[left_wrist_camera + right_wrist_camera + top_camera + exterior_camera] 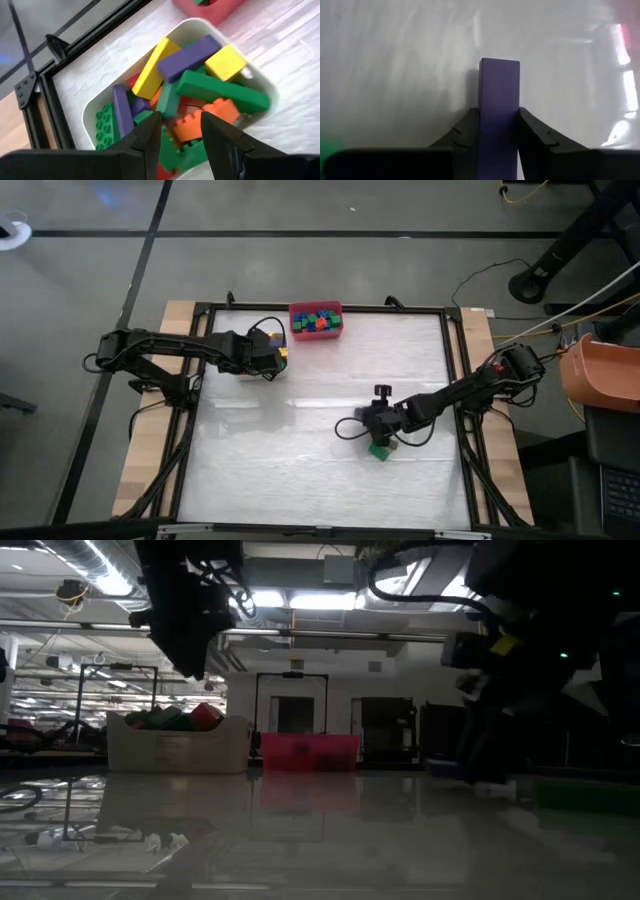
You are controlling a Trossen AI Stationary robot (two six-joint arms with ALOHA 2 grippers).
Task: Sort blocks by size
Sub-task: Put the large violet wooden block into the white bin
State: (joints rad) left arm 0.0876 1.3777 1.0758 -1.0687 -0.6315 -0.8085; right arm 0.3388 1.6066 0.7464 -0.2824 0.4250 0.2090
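My right gripper [499, 112] is low over the table's middle right [378, 428], shut on a long purple block [499, 85]. A green block [379, 449] lies on the table just beside it on the near side. My left gripper [180, 120] hovers open above a white bin [260, 82] at the far left, touching nothing. That bin holds long blocks: yellow [152, 75], purple [187, 56], green [220, 90] and orange [200, 125]. A red bin [316, 321] at the far edge holds several small blocks. My right gripper pinches the purple block between its two fingers, on the block's two long sides [484, 107]. The fingers [470, 125] slant down and lie along the block, whose far end [499, 64] sticks out past them. The block seems to be held just above the table.
A black frame [452, 360] runs around the white table top. Bare white surface lies between the bins and my right gripper and toward the near edge. An orange tub [600, 375] stands off the table at the right.
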